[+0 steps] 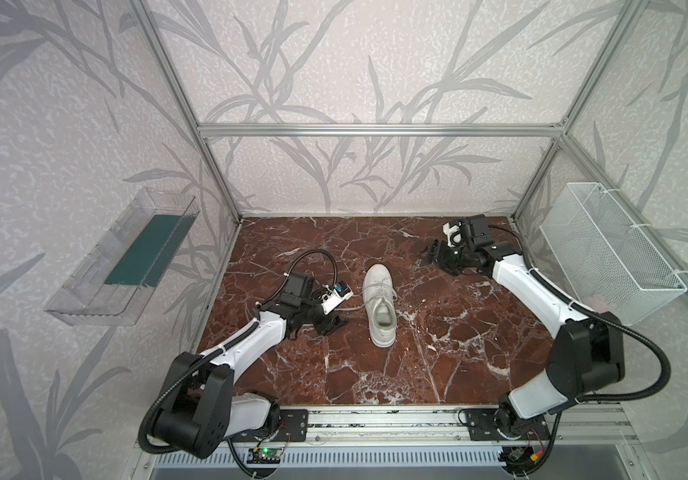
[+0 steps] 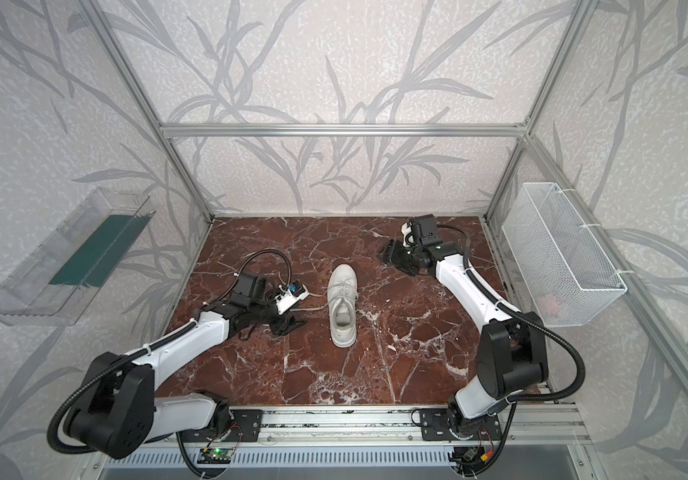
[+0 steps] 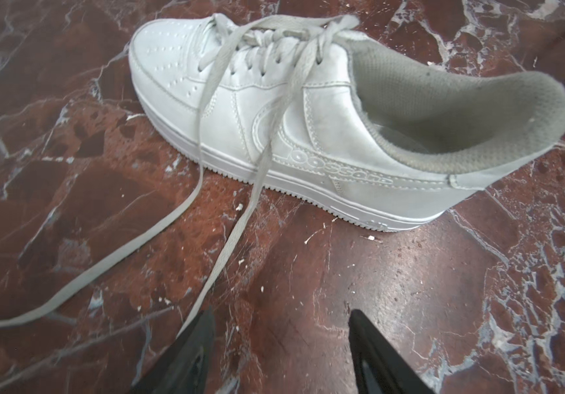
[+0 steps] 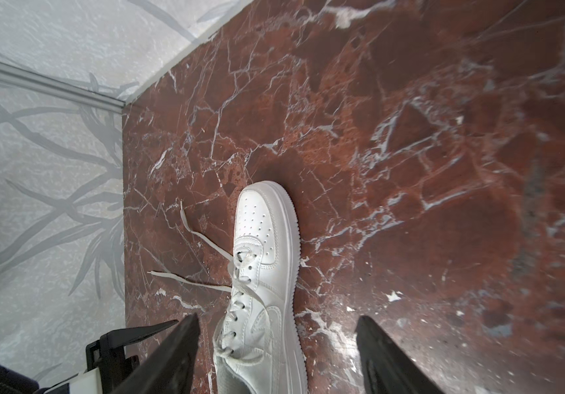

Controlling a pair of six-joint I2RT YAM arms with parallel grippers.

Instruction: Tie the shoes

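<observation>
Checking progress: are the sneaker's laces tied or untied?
Untied. Both laces trail loose from the sneaker across the table, with no knot or bow.

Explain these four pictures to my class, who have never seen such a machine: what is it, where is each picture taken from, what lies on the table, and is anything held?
The machine is two robot arms fixed at the table's near edge, each ending in a two-fingered hand. Two pictures look down from above on the whole scene. The other two come from cameras on the arms' wrists, looking along the fingers. On the red-brown marble table stands one white sneaker, untied; its laces trail over the table toward the left hand. The right hand is farther away, on the shoe's other side. Both hands are open and hold nothing.
</observation>
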